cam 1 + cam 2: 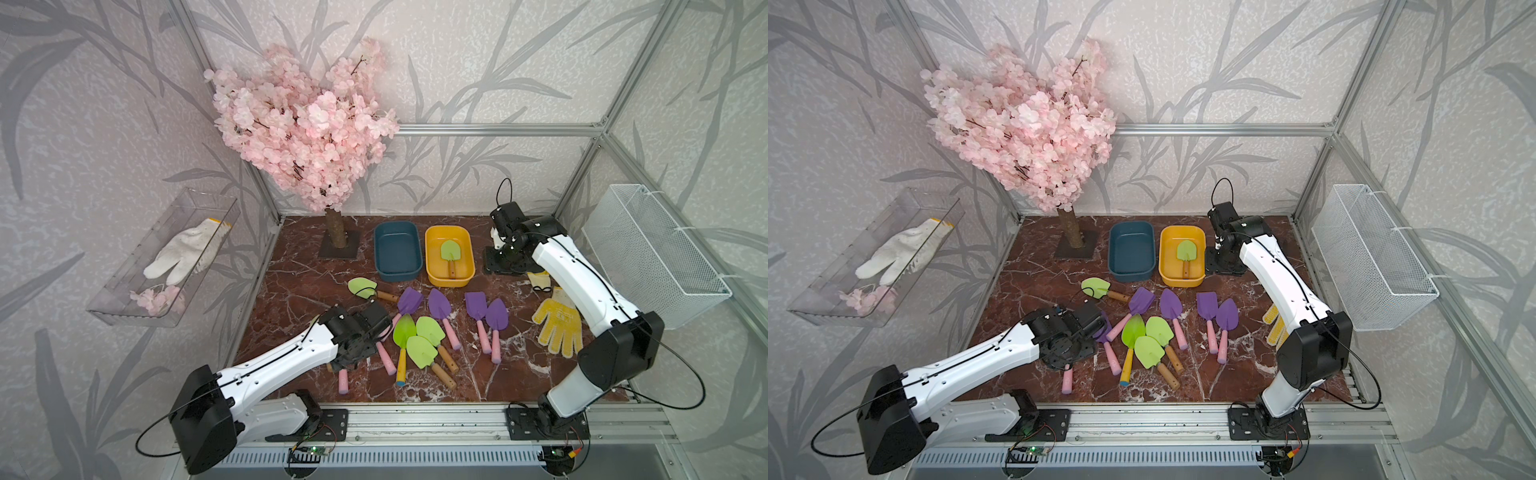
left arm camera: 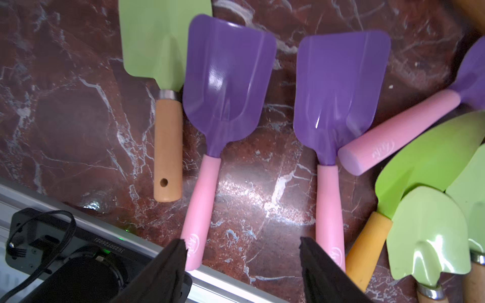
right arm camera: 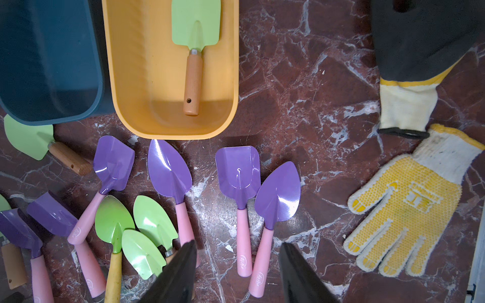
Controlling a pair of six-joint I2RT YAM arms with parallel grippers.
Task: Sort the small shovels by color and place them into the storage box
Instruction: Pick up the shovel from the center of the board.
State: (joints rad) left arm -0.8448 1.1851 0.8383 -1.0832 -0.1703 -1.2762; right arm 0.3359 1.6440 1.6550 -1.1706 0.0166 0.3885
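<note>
The left gripper [image 2: 241,240] is apart and empty over the purple shovels [image 2: 228,78]; the right gripper [image 3: 238,242] also, above the tabletop [image 3: 301,105].

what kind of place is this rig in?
Probably a staged lab cell, garden-themed: aluminium frame with wallpaper panels, fake blossom tree on a marble-look table, toy shovels laid out.
</note>
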